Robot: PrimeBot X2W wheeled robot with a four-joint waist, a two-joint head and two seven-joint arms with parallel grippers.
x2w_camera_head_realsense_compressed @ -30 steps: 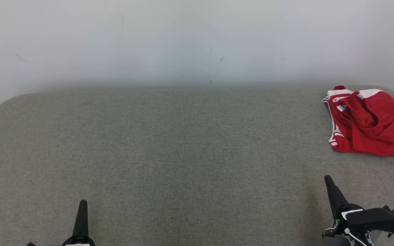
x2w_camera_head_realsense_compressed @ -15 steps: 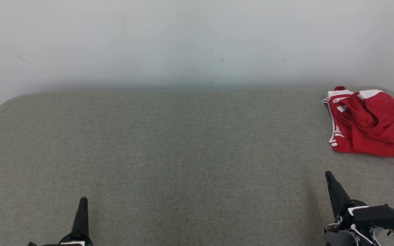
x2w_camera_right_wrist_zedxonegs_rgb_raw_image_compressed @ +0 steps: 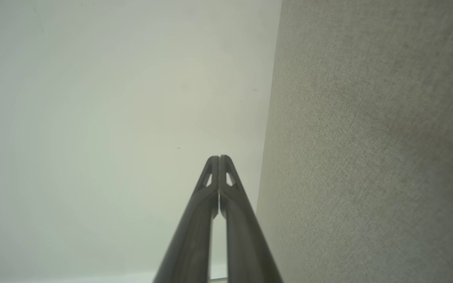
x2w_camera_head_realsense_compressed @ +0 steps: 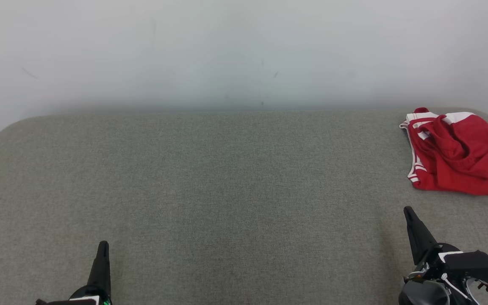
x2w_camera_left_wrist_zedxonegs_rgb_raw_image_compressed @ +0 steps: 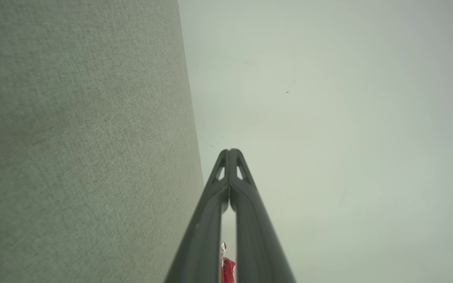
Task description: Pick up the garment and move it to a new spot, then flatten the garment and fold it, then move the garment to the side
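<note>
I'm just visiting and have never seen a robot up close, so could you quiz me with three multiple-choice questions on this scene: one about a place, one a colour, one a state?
1. Where on the grey surface does the garment lie?
A. in the centre
B. at the far right corner
C. at the near left edge

2. What colour is the garment?
A. blue with yellow trim
B. plain black
C. red with white trim

3. How is the right gripper?
A. shut, holding nothing
B. wide open
C. clamped on the garment

Answers:
1 B, the head view shows it crumpled at the far right.
2 C, it is red cloth with white bands.
3 A, its fingertips meet in the right wrist view, with no cloth between them.
</note>
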